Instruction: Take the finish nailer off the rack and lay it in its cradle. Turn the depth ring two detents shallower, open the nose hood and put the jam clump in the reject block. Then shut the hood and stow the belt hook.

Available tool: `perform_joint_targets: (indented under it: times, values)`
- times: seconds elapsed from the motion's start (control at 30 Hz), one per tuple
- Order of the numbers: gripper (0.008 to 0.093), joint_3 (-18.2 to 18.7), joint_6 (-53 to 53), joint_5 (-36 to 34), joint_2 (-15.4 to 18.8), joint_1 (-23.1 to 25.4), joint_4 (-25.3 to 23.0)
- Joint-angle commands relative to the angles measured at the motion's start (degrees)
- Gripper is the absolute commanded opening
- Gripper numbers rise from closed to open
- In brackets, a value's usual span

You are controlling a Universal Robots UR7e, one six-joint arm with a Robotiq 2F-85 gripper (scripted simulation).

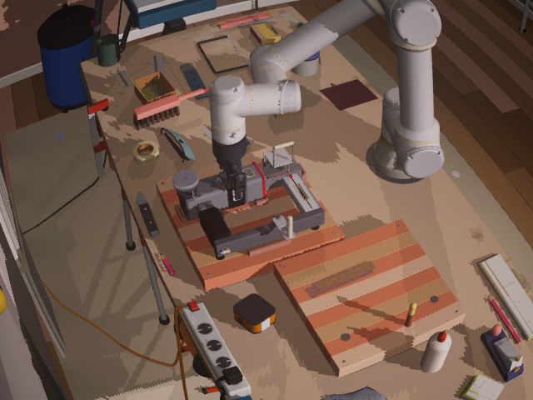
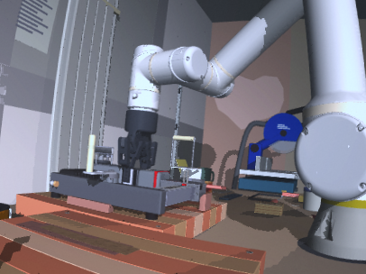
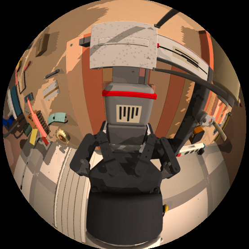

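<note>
The grey finish nailer (image 1: 241, 193) lies flat on the striped wooden base at the bench's left. Its body (image 3: 129, 116) carries a red band (image 3: 129, 94) and a slotted label. A pale grey nose hood (image 3: 124, 45) sits at the body's far end. The magazine (image 1: 254, 239) runs along the near side with a cream peg (image 1: 289, 226) standing on it. A round grey cap (image 1: 186, 180) tops the nailer's left end. My gripper (image 1: 236, 189) (image 2: 130, 169) (image 3: 126, 137) stands straight down over the body, still closed around the finish nailer's body.
A second striped board (image 1: 366, 293) lies to the right with a small peg (image 1: 410, 314) on it. A tape roll (image 1: 145, 151), brush (image 1: 165, 107), power strip (image 1: 213, 348), glue bottle (image 1: 435, 351) and black-orange box (image 1: 254, 313) lie around the bench.
</note>
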Motion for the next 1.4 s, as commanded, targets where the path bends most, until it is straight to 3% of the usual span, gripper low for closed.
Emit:
perform_joint_targets:
  times: [0.0,0.4,0.93,1.37]
  values:
    - [0.0690,-0.02,0.00,0.00,-0.03,0.01,-0.01]
    - [0.0930,-0.02,0.00,0.00,-0.02,0.01,-0.01]
    - [0.0934,-0.16,0.00,0.00,-0.22,0.01,0.34]
    - [0.0934,-1.55,0.00,0.00,-1.97,0.01,3.41]
